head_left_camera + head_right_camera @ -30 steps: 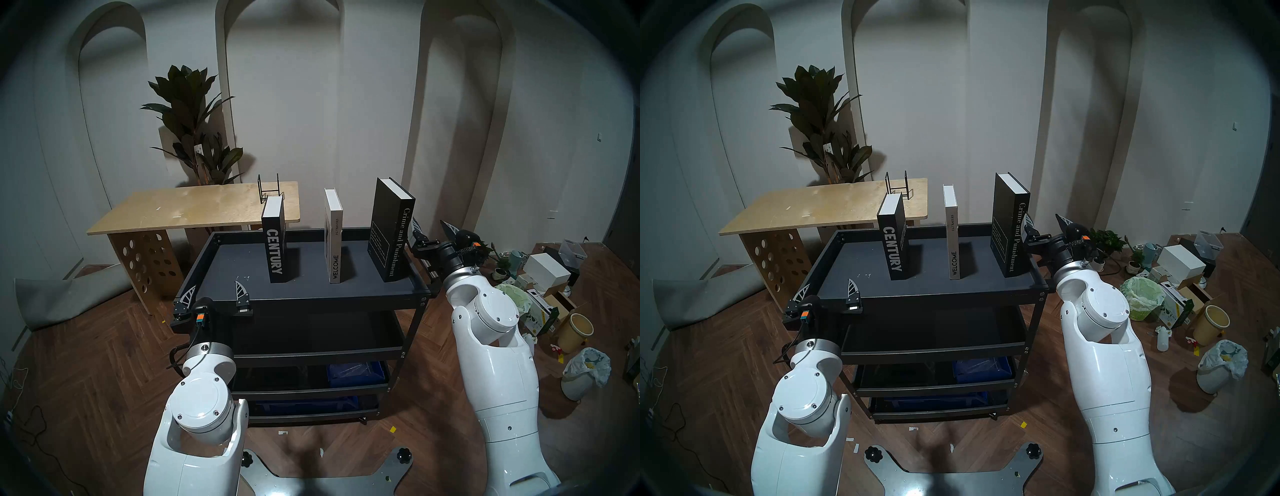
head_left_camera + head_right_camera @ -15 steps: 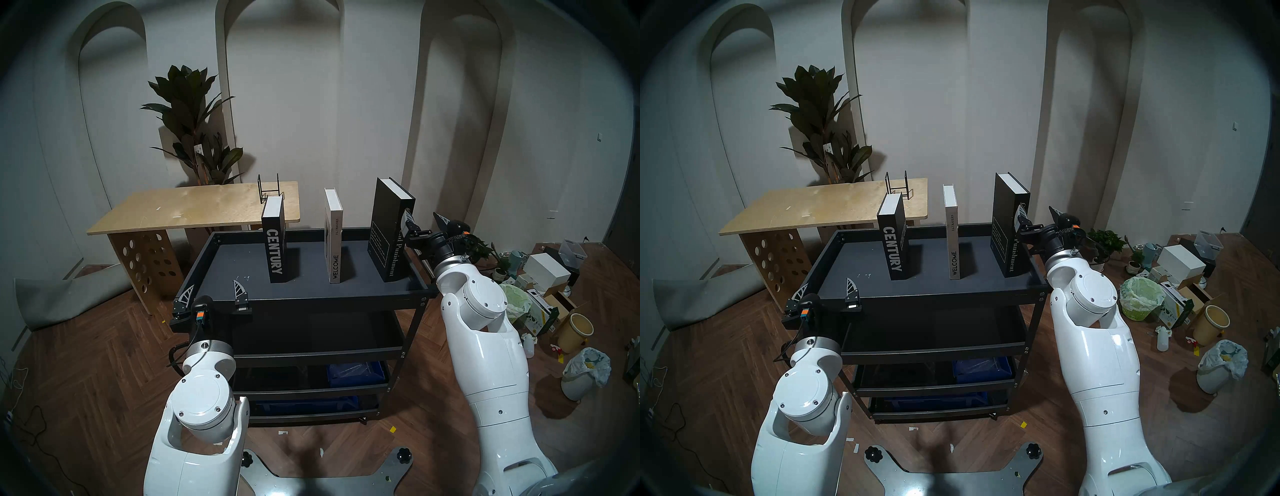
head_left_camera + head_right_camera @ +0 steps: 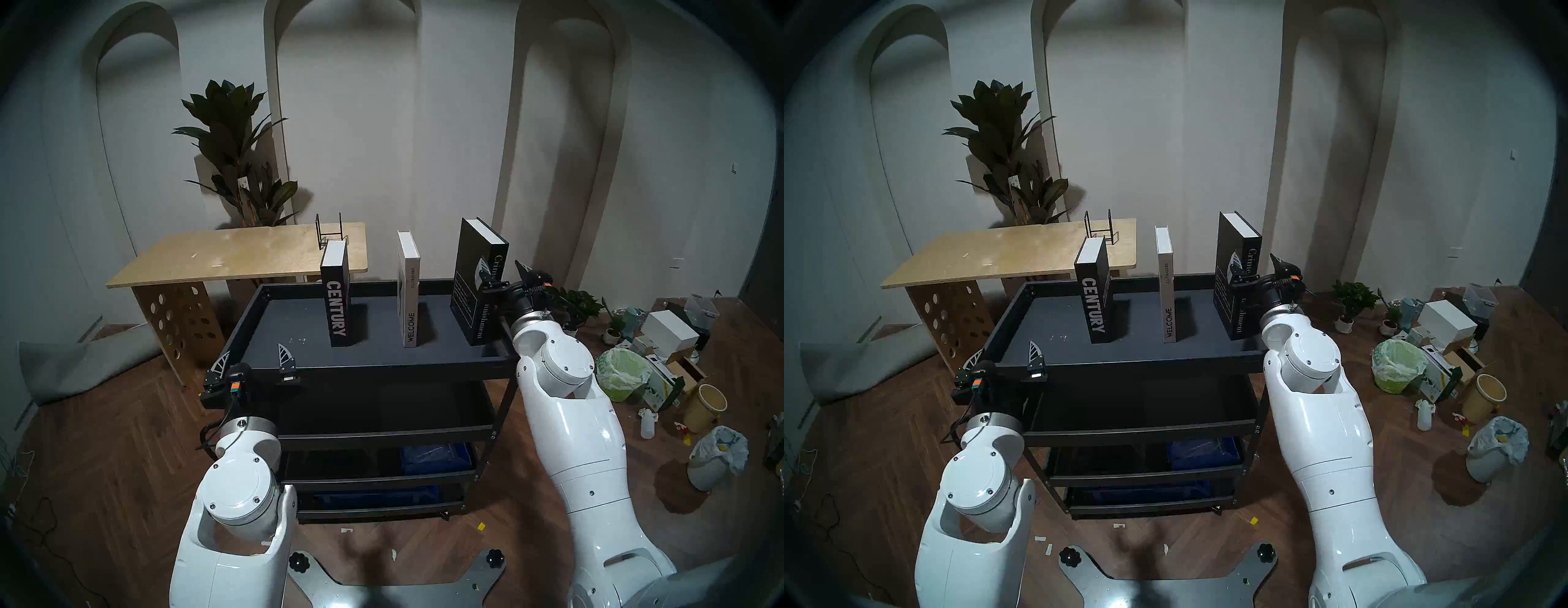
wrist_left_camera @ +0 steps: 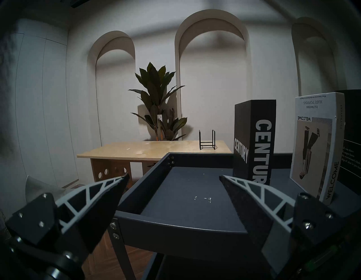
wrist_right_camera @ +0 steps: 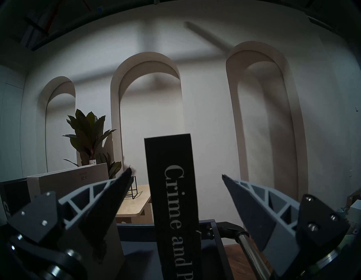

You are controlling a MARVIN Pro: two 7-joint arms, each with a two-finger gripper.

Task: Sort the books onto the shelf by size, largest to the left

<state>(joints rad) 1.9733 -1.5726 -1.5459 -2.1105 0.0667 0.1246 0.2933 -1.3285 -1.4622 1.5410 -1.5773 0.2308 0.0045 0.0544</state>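
Three books stand upright and apart on the shelf [image 3: 297, 322], the dark grey top tray of a black cart. "CENTURY" [image 3: 337, 297] is at the left, white "WELCOME" [image 3: 408, 293] in the middle, tall black "Crime and Punishment" [image 3: 471, 293] at the right end. My right gripper [image 3: 502, 269] is open, its fingers on either side of the spine of "Crime and Punishment" [image 5: 172, 185] without pressing it. My left gripper [image 3: 253, 354] is open and empty at the tray's front left corner [image 4: 175, 224], with "CENTURY" [image 4: 254, 140] and "WELCOME" [image 4: 316, 148] ahead to its right.
A plywood table [image 3: 254, 250] with a black wire rack [image 3: 330, 231] stands behind the cart's left, with a potted plant [image 3: 237, 157] behind it. The cart's handle bar [image 5: 252, 252] is just right of the tall book. Boxes and bins [image 3: 670, 327] litter the floor at the right.
My right gripper has moved left and forward from beside the cart, so its open fingers now straddle the spine of "Crime and Punishment". My left arm has shifted slightly left. The books have not moved.
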